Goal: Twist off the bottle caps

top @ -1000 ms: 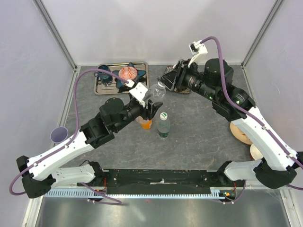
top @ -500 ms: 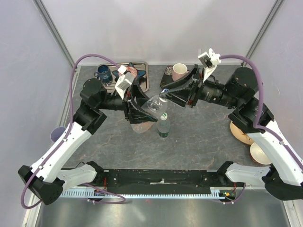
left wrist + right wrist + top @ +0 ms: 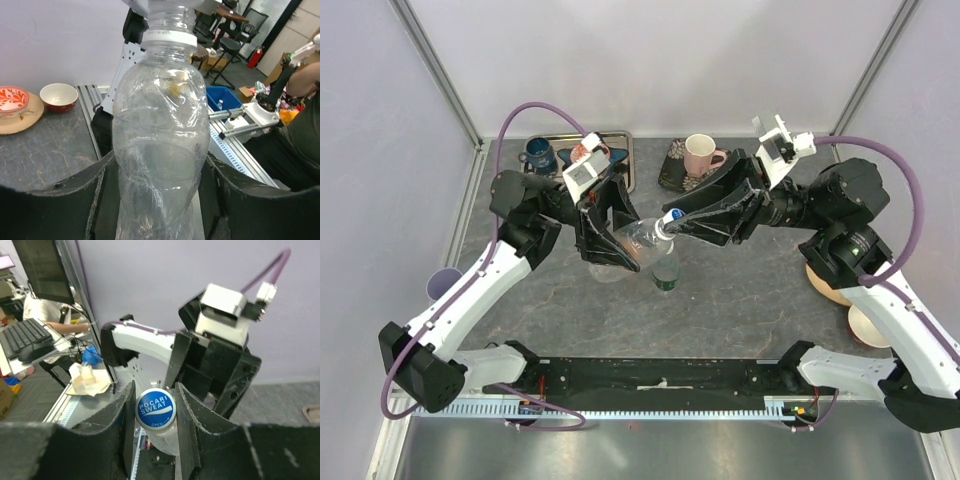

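Note:
The colourless clear bottle [image 3: 638,240] is held off the table, tilted, with my left gripper [image 3: 620,235] shut on its body. In the left wrist view the bottle [image 3: 160,125] fills the gap between the two black fingers [image 3: 75,200]. My right gripper [image 3: 672,220] is shut on its blue-and-white cap [image 3: 670,217]. The right wrist view shows that cap [image 3: 156,408] squeezed between the fingers [image 3: 192,415]. The green-tinted bottle [image 3: 666,270] stands just below the held bottle and is partly covered by it. The other bottles and caps are hidden.
A metal tray [image 3: 626,160] at the back left holds a blue mug [image 3: 537,155]. A pink mug [image 3: 700,152] sits on a dark patterned plate [image 3: 672,175] at the back. A purple cup [image 3: 445,285] stands at the left edge, and bowls [image 3: 865,320] at the right.
Both arms have swung round and carried the clear bottle from the back towards the middle, over the green-tinted bottle. Both grips stay as they were.

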Tool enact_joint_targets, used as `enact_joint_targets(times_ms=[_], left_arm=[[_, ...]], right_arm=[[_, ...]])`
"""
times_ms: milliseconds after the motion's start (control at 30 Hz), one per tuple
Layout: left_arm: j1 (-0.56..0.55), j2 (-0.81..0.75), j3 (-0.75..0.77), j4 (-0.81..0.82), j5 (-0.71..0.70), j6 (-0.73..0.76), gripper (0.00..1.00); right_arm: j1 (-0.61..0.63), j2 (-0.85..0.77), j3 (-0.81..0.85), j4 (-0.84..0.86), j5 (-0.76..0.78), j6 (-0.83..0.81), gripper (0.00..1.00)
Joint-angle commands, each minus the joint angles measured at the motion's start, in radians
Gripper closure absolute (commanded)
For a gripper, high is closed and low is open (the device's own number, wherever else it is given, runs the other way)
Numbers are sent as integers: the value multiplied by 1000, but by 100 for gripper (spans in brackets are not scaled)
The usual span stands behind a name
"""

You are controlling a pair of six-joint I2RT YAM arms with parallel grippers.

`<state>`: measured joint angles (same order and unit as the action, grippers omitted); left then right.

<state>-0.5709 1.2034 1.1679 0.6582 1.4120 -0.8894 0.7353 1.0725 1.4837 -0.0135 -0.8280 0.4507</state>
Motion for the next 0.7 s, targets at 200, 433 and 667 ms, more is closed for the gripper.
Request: enact_joint_targets(times_ms=[200, 433, 667], left_arm=[[40, 27, -65, 96, -76, -145, 64], [74, -123, -93, -230, -186, 124, 65], [74, -413, -142, -568, -726, 503, 64]], right_arm=[[16, -49, 81, 74, 8, 20, 100], [15, -89, 89, -449, 1058, -155, 100], [-37, -161, -275, -542, 1322, -32, 100]])
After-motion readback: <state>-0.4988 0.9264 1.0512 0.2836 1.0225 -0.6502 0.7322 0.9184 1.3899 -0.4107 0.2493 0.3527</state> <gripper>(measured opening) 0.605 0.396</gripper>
